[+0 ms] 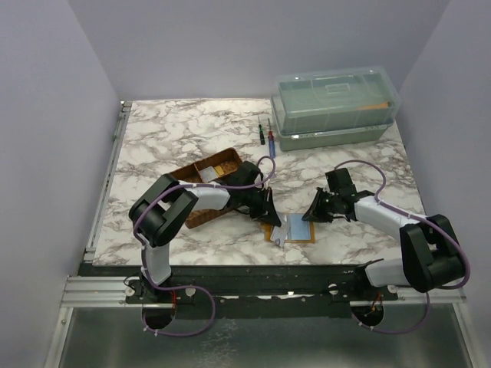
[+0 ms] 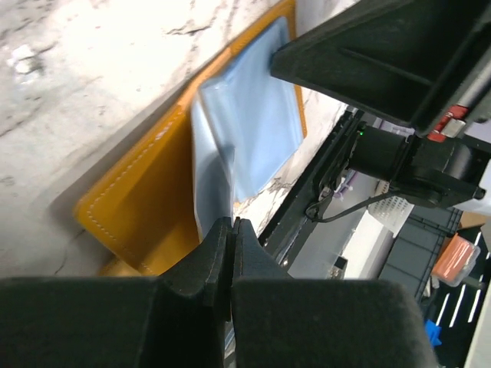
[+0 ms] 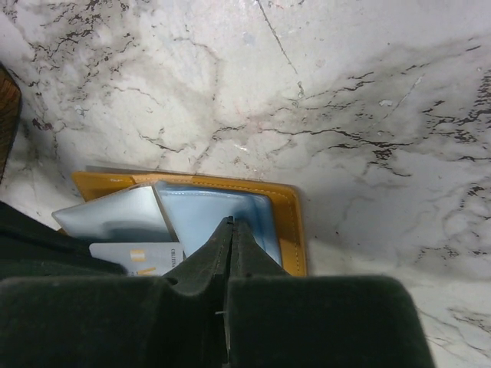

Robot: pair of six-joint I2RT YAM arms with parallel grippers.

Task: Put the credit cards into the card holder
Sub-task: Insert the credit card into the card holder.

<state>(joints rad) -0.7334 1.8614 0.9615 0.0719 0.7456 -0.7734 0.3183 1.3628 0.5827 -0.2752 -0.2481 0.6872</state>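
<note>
R end effector [image 3: 230, 226] shut, tip over card holder [image 3: 253, 205]

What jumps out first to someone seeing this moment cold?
Both arms meet over the open card holder near the front centre of the marble table, left gripper and right gripper shut at its opposite sides. A pale credit card peeks out beside its blue pocket. A lidded green box stands at the far right.
</note>
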